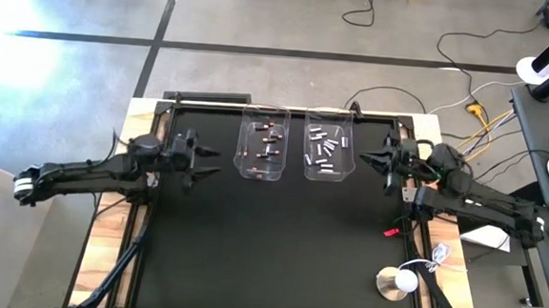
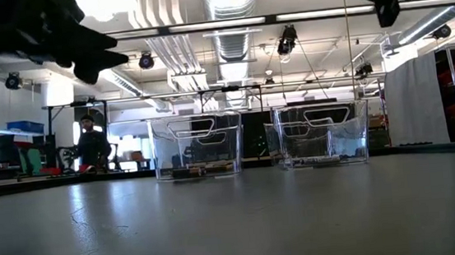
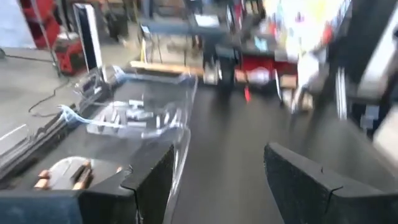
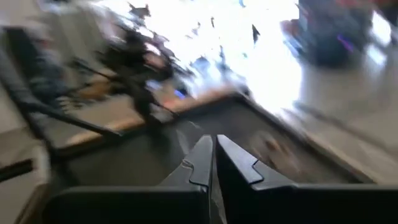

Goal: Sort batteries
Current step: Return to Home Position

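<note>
The batteries (image 1: pixel 324 149) lay in the clear bins (image 1: pixel 261 176) by the worktop's (image 1: pixel 269 249) far edge, so I judged only homing was left: left gripper (image 1: pixel 209 162) apart, right gripper (image 1: pixel 373 162) together, both near the side edges.

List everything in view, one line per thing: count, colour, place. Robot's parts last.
table: one, black top, under both arms
left bin: one, clear, far middle of the table
right bin: one, clear, beside the left bin
dark batteries: several, dark with a copper tint, in the left bin
silvery batteries: roughly ten, silvery-white, in the right bin
small red thing: one, red, at the table's right edge
person: one, dark top, in the room beyond the table
left gripper: one, dark, open and empty, raised beside the left bin
right gripper: one, dark, shut and empty, raised beside the right bin
</note>
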Robot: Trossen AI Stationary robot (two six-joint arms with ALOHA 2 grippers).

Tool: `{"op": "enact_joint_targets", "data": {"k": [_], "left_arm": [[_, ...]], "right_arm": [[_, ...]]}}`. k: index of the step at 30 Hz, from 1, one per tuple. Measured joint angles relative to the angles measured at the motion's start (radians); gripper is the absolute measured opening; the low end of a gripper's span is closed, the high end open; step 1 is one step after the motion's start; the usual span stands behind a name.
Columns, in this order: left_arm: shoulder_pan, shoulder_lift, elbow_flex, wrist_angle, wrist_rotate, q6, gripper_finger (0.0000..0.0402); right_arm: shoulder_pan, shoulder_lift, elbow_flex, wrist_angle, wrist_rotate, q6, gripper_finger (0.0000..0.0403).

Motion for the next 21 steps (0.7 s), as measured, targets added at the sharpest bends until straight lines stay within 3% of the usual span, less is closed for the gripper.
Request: {"op": "enact_joint_targets", "data": {"k": [3,6,9,11,14,18,21], "left_arm": [[-0.008,-0.032,-0.11,0.225,-0.03,-0.102,0.0226],[-0.026,-0.066,-0.184,0.433,-0.03,-0.11,0.0226],[-0.048,-0.1,-0.219,0.452,-0.03,-0.111,0.0226],[-0.067,-0.117,-0.231,0.423,-0.017,-0.112,0.0226],[-0.11,-0.13,-0.247,0.391,-0.021,-0.129,0.0226],[-0.158,-0.13,-0.254,0.374,-0.082,-0.108,0.0226],[-0.174,-0.135,-0.255,0.376,-0.084,-0.101,0.0226]], "right_arm": [[0.023,-0.002,-0.108,0.23,-0.031,0.011,0.0013],[0.069,-0.001,-0.205,0.368,-0.039,0.01,0.0013],[0.144,0.0,-0.291,0.53,-0.107,-0.045,0.0013],[0.2,-0.001,-0.336,0.603,-0.09,-0.036,0.0013],[0.278,-0.001,-0.372,0.609,-0.029,-0.03,0.0013],[0.33,-0.022,-0.386,0.587,-0.029,-0.108,0.0013],[0.331,-0.069,-0.362,0.46,-0.031,-0.148,0.0013]]}}
